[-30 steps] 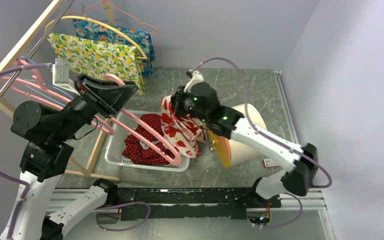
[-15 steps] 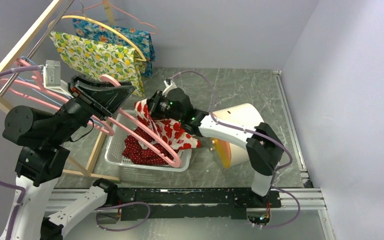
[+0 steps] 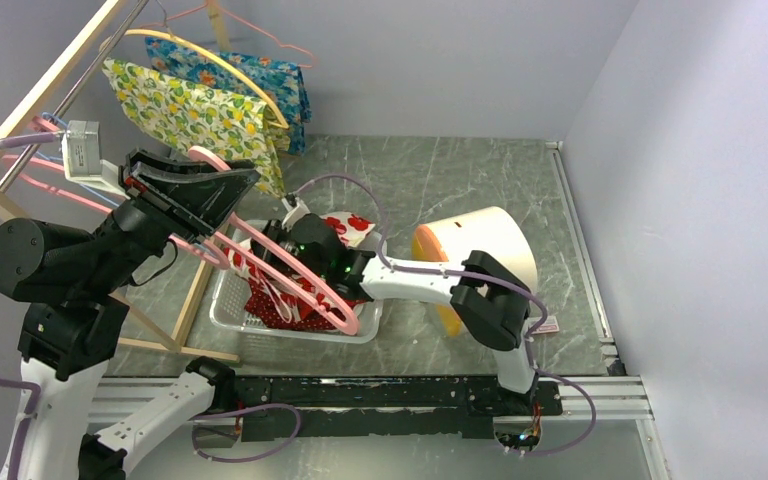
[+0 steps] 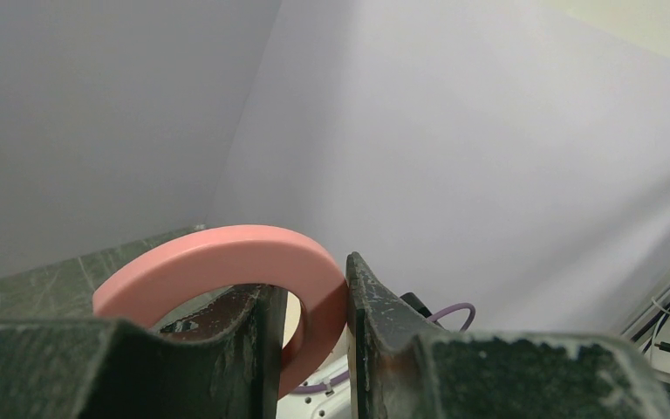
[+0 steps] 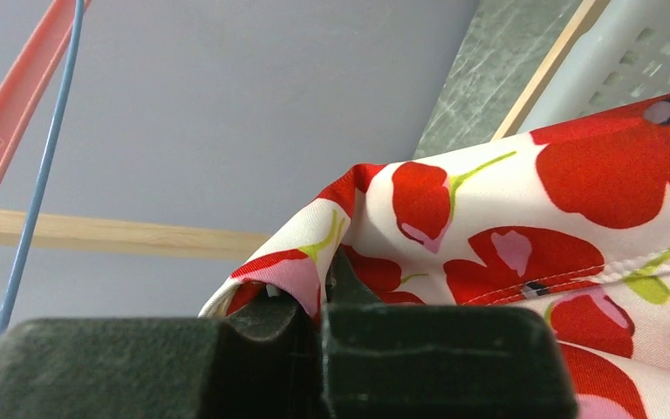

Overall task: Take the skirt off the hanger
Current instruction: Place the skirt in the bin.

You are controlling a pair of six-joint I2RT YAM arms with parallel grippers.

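Skirt [image 3: 348, 226], the white one with red poppies, is hanging low over the white basket [image 3: 228, 300] near the middle of the bench [image 3: 520, 180]. Its cloth is off the pink hanger [image 4: 227, 249], below it in and over the basket. The left arm is holding the hanger up and tilted, with the hook end high and the far end pointing down toward the basket. The left fingers [image 4: 253, 349] are standing a little apart only because the thick pink hook ring is sitting between them, and they are clamping it from both sides. The right arm is reaching across over the basket. The right fingers [image 5: 262, 358] are pressing together with a fold of the skirt's edge pinched between the tips, and nothing else is in them. This grip at the edge is, in my judgement, for laying the cloth into the basket. A red dotted garment [image 3: 295, 314] is lying in the basket, so probably this is the place for what has come off. Behind the left arm the wooden rack [image 3: 30, 105] is carrying other hangers with printed cloths, and a cream tub [image 3: 485, 240] is lying on its side just right of the basket.
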